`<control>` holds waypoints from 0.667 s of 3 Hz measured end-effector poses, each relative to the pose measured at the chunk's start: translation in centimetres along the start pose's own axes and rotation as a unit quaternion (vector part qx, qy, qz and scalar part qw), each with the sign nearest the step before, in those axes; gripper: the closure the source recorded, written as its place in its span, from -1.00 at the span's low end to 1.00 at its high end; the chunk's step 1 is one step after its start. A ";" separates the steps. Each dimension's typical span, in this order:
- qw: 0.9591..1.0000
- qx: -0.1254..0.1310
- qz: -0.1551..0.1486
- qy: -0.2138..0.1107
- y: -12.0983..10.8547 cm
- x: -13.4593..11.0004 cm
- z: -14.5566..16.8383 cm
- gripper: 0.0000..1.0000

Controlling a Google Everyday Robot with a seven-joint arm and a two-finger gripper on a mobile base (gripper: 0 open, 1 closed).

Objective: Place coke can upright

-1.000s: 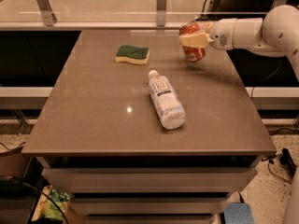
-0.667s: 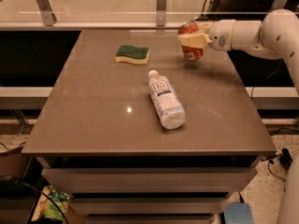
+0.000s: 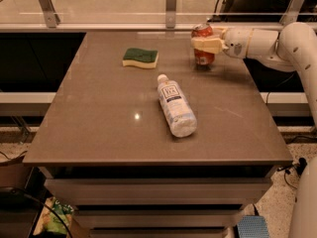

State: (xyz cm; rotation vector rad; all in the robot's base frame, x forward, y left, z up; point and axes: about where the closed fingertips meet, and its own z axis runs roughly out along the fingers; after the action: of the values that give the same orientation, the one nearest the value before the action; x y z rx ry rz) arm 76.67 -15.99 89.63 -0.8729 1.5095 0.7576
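Coke can (image 3: pixel 204 57) stands upright at the far right part of the table (image 3: pixel 99 123), near the back edge; whether its base touches the surface cannot be told; gripper (image 3: pixel 200 42) reaches in from the right, its fingers (image 3: pixel 208 44) closed around the can's middle; clear plastic bottle (image 3: pixel 176 105) lies on its side near the table centre, well apart from the can; green and yellow sponge (image 3: pixel 140 57) lies flat to the left of the can
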 end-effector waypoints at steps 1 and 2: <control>1.000 -0.001 0.010 -0.016 -0.5 0.8 -0.5 1.00; 0.999 -0.001 0.021 -0.026 -0.9 1.6 -0.9 1.00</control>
State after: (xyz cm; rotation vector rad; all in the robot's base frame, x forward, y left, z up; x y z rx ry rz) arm 76.95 -17.40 88.19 -0.8180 1.4854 0.8073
